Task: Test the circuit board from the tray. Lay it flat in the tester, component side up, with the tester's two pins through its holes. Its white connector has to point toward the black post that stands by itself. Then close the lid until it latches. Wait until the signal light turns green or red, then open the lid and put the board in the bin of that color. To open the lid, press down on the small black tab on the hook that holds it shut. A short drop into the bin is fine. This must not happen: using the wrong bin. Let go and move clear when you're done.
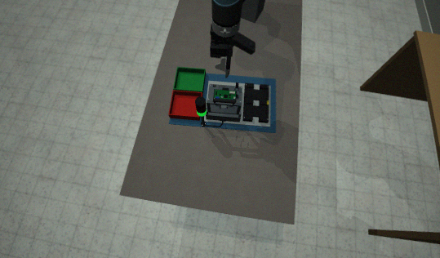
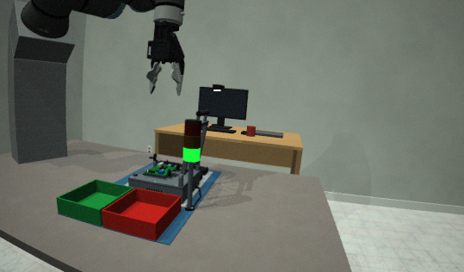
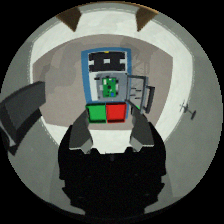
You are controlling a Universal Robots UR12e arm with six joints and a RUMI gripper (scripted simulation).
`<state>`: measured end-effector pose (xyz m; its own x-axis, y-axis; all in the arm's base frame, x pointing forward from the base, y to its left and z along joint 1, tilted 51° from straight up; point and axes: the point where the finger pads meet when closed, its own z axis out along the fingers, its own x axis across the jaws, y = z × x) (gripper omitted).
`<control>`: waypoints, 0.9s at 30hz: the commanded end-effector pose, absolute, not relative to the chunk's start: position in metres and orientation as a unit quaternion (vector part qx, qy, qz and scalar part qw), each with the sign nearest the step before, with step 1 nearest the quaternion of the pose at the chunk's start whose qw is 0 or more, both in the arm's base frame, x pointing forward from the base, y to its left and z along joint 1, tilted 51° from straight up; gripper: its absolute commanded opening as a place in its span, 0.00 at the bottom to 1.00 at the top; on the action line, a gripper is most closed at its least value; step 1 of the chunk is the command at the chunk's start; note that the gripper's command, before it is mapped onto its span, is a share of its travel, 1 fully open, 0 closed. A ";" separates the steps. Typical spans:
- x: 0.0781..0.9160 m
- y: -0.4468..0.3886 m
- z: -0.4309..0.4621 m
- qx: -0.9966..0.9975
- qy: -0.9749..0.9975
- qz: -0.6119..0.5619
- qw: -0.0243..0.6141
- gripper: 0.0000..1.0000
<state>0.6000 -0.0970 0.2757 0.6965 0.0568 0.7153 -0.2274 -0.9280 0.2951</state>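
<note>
A: What's nearest?
B: The red bin and green bin, side by side; just behind, the signal light glows green.
A: The circuit board?
B: Flat in the tester, lid open.
A: The gripper?
B: High above, jaws apart, holding nothing.

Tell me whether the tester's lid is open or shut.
Open. The wrist view shows the lid swung out beside the tester, leaving the circuit board uncovered; the board also shows bare from above.
</note>
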 end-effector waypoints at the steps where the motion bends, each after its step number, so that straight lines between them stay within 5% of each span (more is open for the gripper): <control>1: 0.605 -0.099 0.272 0.902 -0.047 0.387 0.184 0.59; 27: 0.668 -0.134 0.213 0.902 -0.047 0.387 0.184 0.59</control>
<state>0.6560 -0.1275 0.2231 0.6971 0.0565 0.7147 -0.2270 -0.9282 0.2948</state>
